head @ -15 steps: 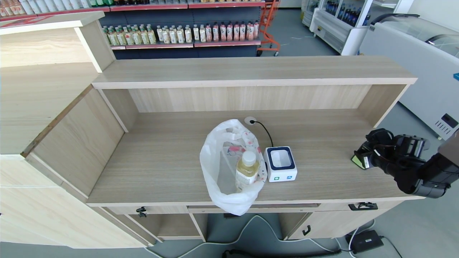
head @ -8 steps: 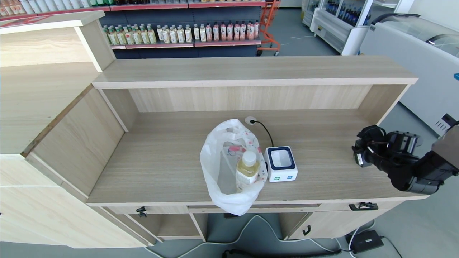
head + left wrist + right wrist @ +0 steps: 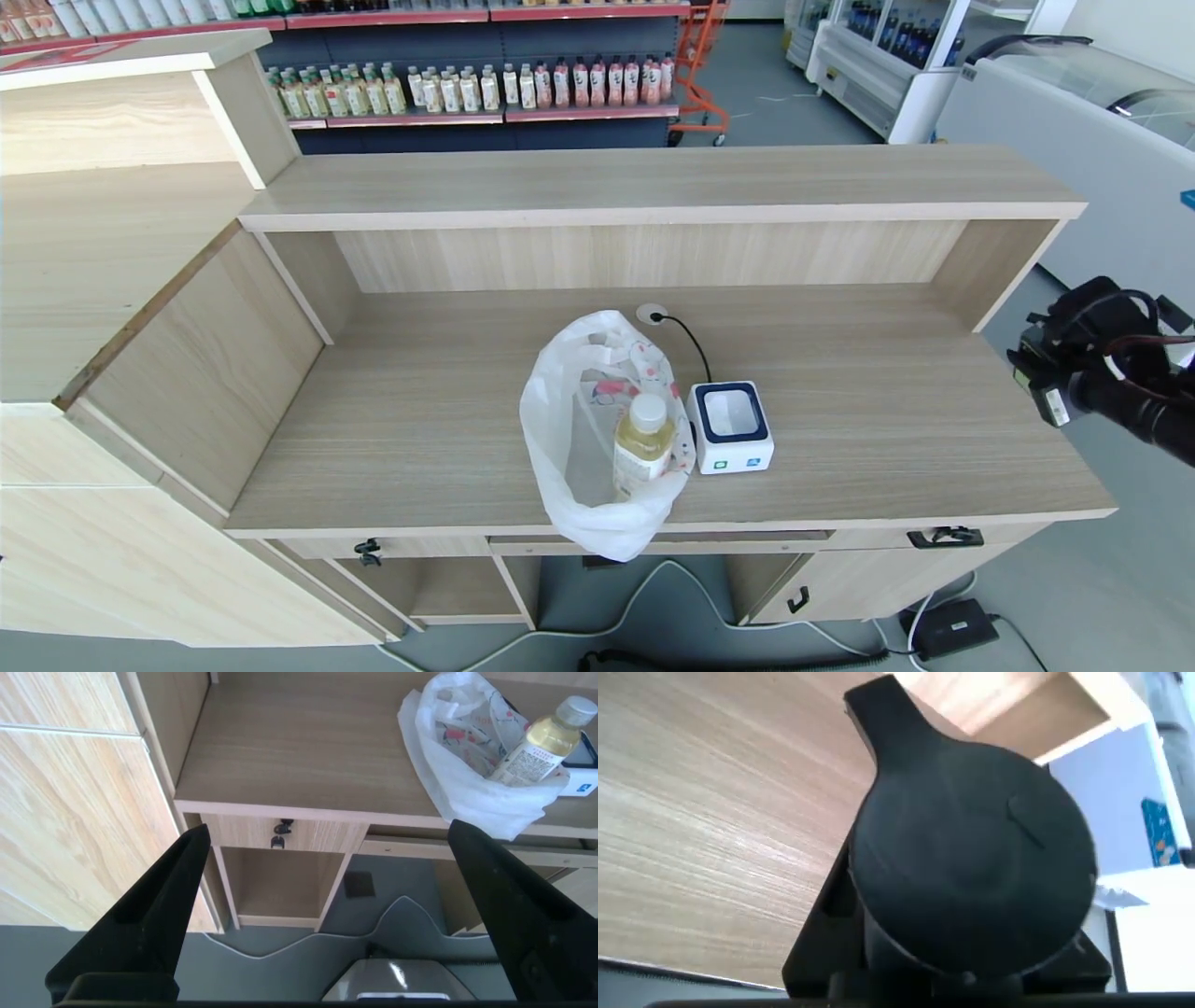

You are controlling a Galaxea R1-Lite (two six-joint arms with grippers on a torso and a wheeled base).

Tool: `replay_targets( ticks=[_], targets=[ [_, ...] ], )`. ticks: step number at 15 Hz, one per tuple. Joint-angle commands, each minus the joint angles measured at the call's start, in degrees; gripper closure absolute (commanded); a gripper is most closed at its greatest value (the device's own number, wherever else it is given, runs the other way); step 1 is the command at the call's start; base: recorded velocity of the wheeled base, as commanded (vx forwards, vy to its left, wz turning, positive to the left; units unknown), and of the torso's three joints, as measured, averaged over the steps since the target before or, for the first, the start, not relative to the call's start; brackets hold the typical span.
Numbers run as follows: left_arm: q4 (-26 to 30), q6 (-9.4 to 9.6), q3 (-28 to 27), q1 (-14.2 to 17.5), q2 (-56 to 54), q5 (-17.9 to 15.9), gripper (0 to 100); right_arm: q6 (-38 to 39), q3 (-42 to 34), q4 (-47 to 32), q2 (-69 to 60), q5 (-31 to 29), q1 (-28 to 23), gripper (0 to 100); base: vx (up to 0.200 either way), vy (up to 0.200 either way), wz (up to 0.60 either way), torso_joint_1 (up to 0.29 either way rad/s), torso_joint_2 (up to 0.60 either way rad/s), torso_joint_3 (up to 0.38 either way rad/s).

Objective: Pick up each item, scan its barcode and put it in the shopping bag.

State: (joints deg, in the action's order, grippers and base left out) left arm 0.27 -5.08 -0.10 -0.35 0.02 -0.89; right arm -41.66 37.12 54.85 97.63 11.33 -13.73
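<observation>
Counter (image 3: pixel 887 411): pale wood-grain laminate, raised back ledge.
Scanner (image 3: pixel 731 427): white rounded box with a dark-framed top window; black cable (image 3: pixel 686 341) runs to a grommet behind it.
Bag (image 3: pixel 579 439): thin crinkled white plastic, mouth open, touching the scanner's left side.
Bottle (image 3: pixel 642 443): upright inside the bag, white cap, pale yellow liquid, base hidden.
Left gripper (image 3: pixel 327 838): fingers wide apart, high before the counter front, well left of the scanner.
Right gripper (image 3: pixel 1050 373): far right of the scanner, past the counter end, partly cut off; closed on an object.
Behind: shelves (image 3: pixel 485 89) of bottles, grey floor (image 3: pixel 784 93).
</observation>
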Motion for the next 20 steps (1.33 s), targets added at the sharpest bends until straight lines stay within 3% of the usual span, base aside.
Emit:
replay_targets(
  ticks=[1, 3, 4, 5, 6, 7, 8, 10, 12, 20],
  targets=[
    [0.0, -0.01, -0.1, 0.0, 0.0, 0.0, 0, -19.3, -7.3, -13.7, -28.9, 12.8, 13.4, 100, 0.000, 0.000, 0.00, 0.000, 0.00, 0.000],
    [0.0, -0.01, 0.0, 0.0, 0.0, 0.0, 0, -36.9, -8.2, -17.4, -30.7, 18.3, 19.4, 100, 0.000, 0.000, 0.00, 0.000, 0.00, 0.000],
    [0.0, -0.01, 0.0, 0.0, 0.0, 0.0, 0, -52.0, -8.4, -17.4, -29.1, 18.8, 28.1, 100, 0.000, 0.000, 0.00, 0.000, 0.00, 0.000],
    [0.0, -0.01, 0.0, 0.0, 0.0, 0.0, 0, -60.1, -7.8, -16.6, -27.0, 19.3, 31.9, 100, 0.000, 0.000, 0.00, 0.000, 0.00, 0.000],
    [0.0, -0.01, -0.1, 0.0, 0.0, 0.0, 0, -66.1, -7.6, -14.9, -25.4, 19.3, 35.2, 100, 0.000, 0.000, 0.00, 0.000, 0.00, 0.000],
    [-0.1, -0.01, 0.0, 0.0, 0.0, 0.0, 0, -77.2, -7.9, -7.8, -22.1, 20.9, 41.6, 100, 0.000, 0.000, 0.00, 0.000, 0.00, 0.000],
    [0.0, -0.01, -0.1, 0.0, 0.0, 0.0, 0, -82.5, -8.4, -2.6, -20.5, 22.8, 44.3, 100, 0.000, 0.000, 0.00, 0.000, 0.00, 0.000],
    [0.0, -0.01, 0.0, 0.0, 0.0, 0.0, 0, -90.0, -8.6, 3.9, -19.8, 31.3, 48.1, 100, 0.000, 0.000, 0.00, 0.000, 0.00, 0.000],
    [0.0, -0.01, 0.0, 0.0, 0.0, 0.0, 0, -96.9, -9.1, 3.7, -20.6, 35.3, 49.0, 100, 0.000, 0.000, 0.00, 0.000, 0.00, 0.000],
    [0.0, -0.01, 0.0, 0.0, 0.0, 0.0, 0, -103.5, -10.8, 3.4, -26.5, 37.4, 51.2, 100, 0.000, 0.000, 0.00, 0.000, 0.00, 0.000]
  ],
)
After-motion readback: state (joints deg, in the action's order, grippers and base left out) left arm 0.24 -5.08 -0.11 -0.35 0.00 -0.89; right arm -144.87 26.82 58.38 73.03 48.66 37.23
